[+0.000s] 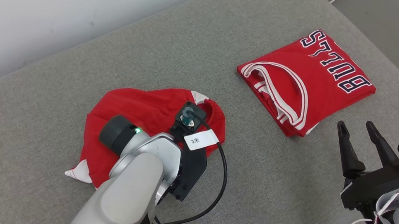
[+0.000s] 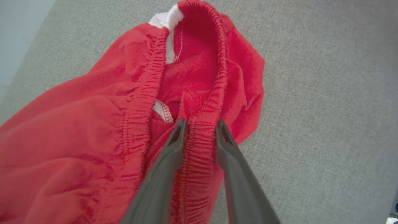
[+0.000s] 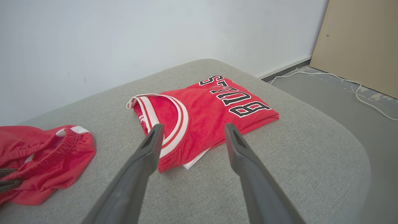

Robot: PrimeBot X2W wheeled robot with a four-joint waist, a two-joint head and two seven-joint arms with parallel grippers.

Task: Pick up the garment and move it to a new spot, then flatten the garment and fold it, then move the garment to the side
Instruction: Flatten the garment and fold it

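Pinching red shorts point(image 2: 77, 130) by elastic waistband point(image 2: 219, 62) between left gripper point(image 2: 202, 129) fingers, likely a sturdy edge for lifting | right gripper point(image 3: 192, 132) spread, empty; folded Bulls jersey point(image 3: 217, 115) beyond fingertips.

Your left gripper point(image 2: 200, 127) reaches down, fingers seemingly pinched on the garment point(image 2: 93, 130); your right gripper point(image 1: 355, 124) hovers, jaws apart.

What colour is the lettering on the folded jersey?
Dark navy, nearly black, lettering with a white outline on the red folded jersey; clearest in the head view.
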